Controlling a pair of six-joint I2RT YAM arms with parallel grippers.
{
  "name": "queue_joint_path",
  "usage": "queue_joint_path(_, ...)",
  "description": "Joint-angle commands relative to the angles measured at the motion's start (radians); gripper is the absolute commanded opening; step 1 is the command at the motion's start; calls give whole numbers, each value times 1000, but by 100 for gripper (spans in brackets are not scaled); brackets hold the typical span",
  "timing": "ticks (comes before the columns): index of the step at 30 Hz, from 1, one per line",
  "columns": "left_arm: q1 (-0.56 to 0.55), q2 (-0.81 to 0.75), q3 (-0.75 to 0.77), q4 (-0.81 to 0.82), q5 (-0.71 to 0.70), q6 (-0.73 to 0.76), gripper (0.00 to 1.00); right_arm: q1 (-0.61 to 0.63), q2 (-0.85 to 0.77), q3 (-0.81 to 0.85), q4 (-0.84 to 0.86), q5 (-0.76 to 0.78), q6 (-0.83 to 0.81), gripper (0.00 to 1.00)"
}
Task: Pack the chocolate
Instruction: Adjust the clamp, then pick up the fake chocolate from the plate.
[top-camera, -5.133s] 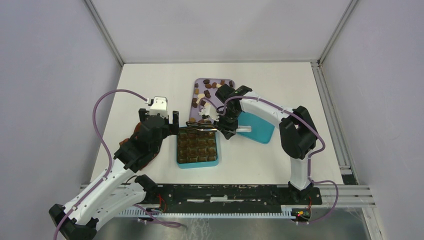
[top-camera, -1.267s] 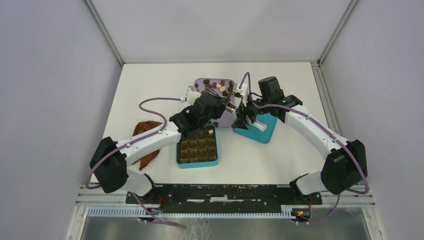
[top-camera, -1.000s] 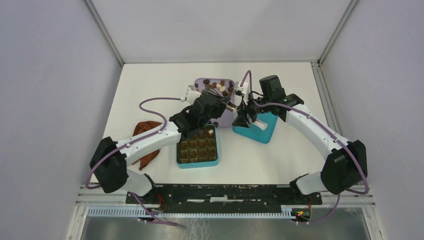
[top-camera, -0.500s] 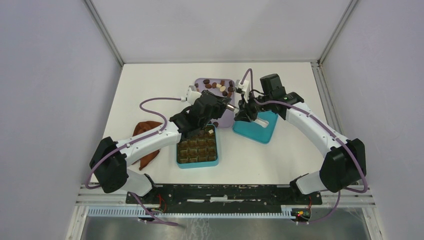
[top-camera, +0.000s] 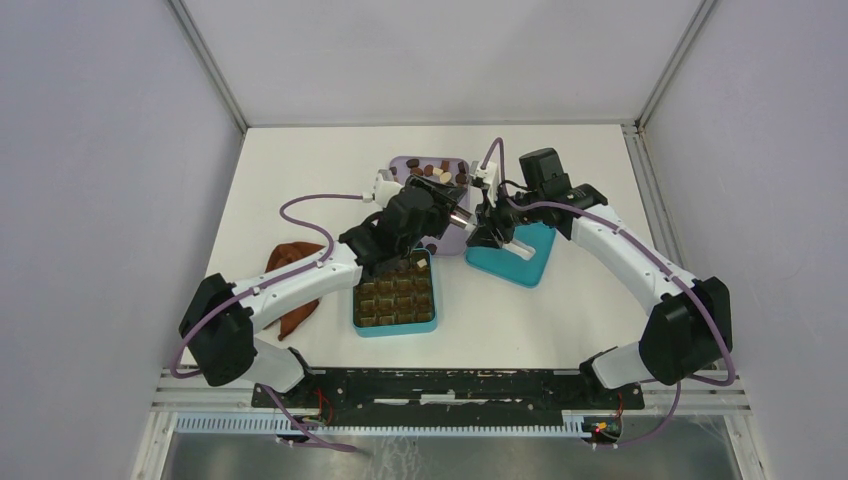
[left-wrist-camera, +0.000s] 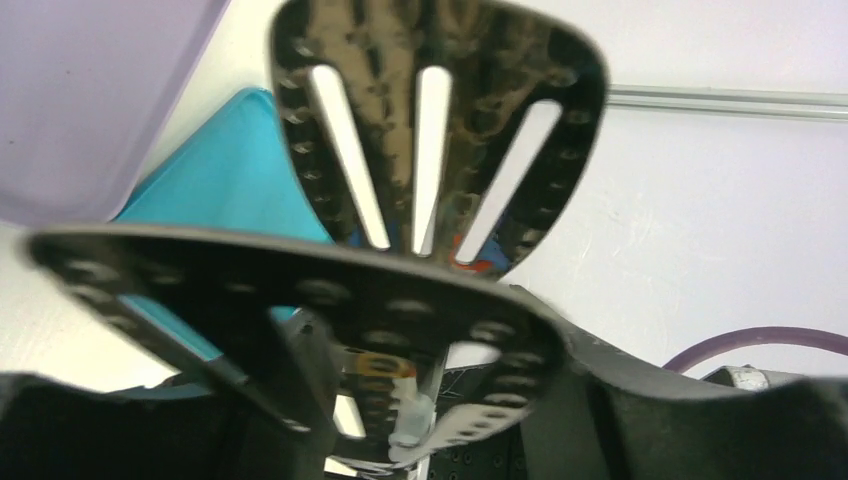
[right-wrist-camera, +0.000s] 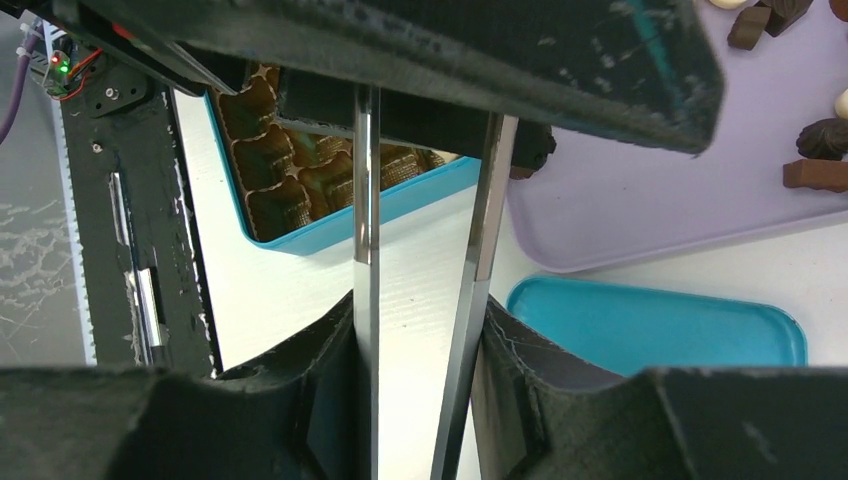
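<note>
The chocolate (top-camera: 437, 172): We see small bite-size pieces, dark brown, mid brown and a few cream-white, some rounded, some blocky.
Where it lies: Mostly loose at the far end of the lavender tray (right-wrist-camera: 650, 200), mid-table.
Right jaws: The right gripper (right-wrist-camera: 418, 340) is clamped on a pair of metal tongs (right-wrist-camera: 367, 200). Its black fingers (right-wrist-camera: 310, 400) press the two steel arms from outside, and a gap shows between the arms. It hangs over the strip of table between the tray, the teal box (top-camera: 395, 329) and the teal lid (right-wrist-camera: 660, 320).
Left jaws: The left gripper (top-camera: 445, 215) reaches over the near half of the tray, almost tip to tip with the right one. Its wrist view is filled by the tongs' slotted, dimpled heads, one beyond the other. We cannot tell whether its fingers grip the tool or stand off it.
Box: It sits open just on the near side of the tray, its brown gridded insert (top-camera: 385, 300) facing up. At least one cell holds a cream-white piece. The lid lies flat to its right, beside the tray.
Tabletop: The white table (top-camera: 300, 180) also carries a crumpled reddish-brown cloth (top-camera: 285, 258) on the left, partly hidden by the left arm.
Room: Plain pale grey walls (top-camera: 420, 60), edged with aluminium rails, close in the table on three sides.
</note>
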Motion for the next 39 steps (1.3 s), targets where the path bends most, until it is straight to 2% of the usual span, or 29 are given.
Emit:
queue_joint_path(1, 2, -20, 19, 53, -12, -10, 68, -2, 0, 42, 3, -46, -7, 43)
queue_joint_path(8, 2, -70, -16, -11, -9, 82, 81, -54, -9, 28, 15, -50, 6, 42)
queue_joint_path(14, 2, -155, -55, -89, -13, 263, 86, -95, -7, 18, 19, -58, 9, 41)
queue_joint_path(17, 3, -225, -56, -137, -15, 460, 87, -111, -5, 17, 12, -24, -8, 41)
queue_joint_path(21, 6, -342, -24, -180, 55, 969, 91, -119, 5, 25, -11, 66, -48, 41)
queue_joint_path(23, 14, -393, 5, -228, 80, 1150, 96, -119, 24, 47, -30, 107, -67, 41)
queue_joint_path(25, 70, -425, 41, -290, 113, 1254, 100, -119, 47, 69, -51, 141, -84, 41)
queue_joint_path(29, 363, -434, 67, -368, 414, 1314, 100, -119, 99, 114, -79, 207, -105, 41)
queue_joint_path(31, 480, -438, 43, -368, 496, 1342, 100, -119, 131, 139, -96, 246, -118, 41)
queue_joint_path(33, 520, -444, 7, -364, 469, 1387, 100, -120, 172, 170, -116, 272, -134, 41)
queue_joint_path(39, 526, -504, -174, -302, 274, 1446, 100, -112, 295, 269, -168, 315, -157, 41)
